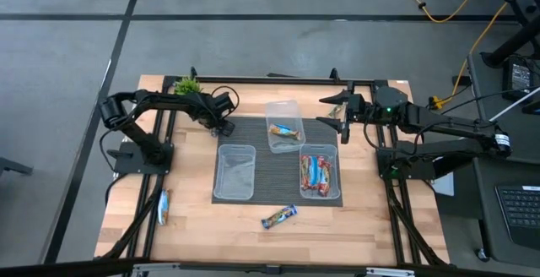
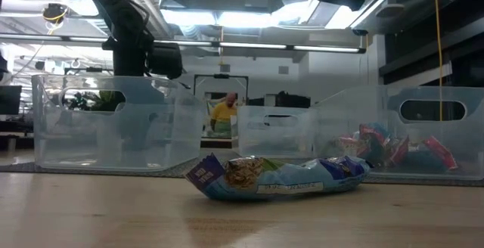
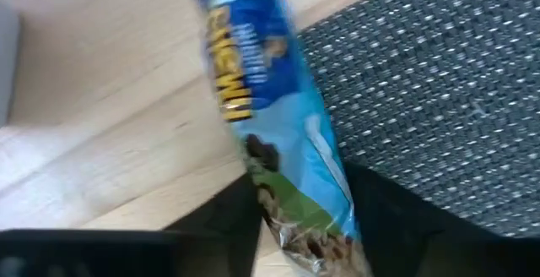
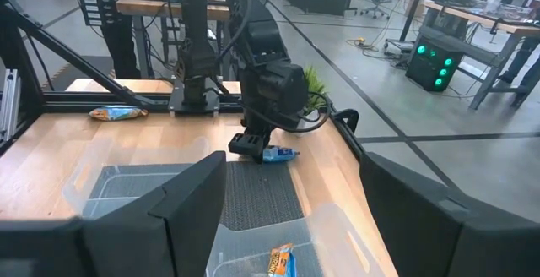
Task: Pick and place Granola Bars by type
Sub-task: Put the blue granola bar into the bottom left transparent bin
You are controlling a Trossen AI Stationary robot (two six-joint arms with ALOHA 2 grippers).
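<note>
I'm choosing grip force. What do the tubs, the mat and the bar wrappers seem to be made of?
Tubs: clear, probably rigid plastic; see-through walls. Mat: seemingly woven fabric or vinyl; ribbed grey weave. Blue bar in the left gripper: glossy, thin film wrapper; crinkled and shiny.

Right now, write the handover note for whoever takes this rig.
Left gripper: closing on a blue bar, low at the mat's far-left corner.
Right gripper: open, empty, waiting past the far-right corner.
Done: several red-orange bars in the right tub; one bar in the far tub.
Left: near-left tub empty. Loose bars lie on the front of the table and by the left edge.
</note>
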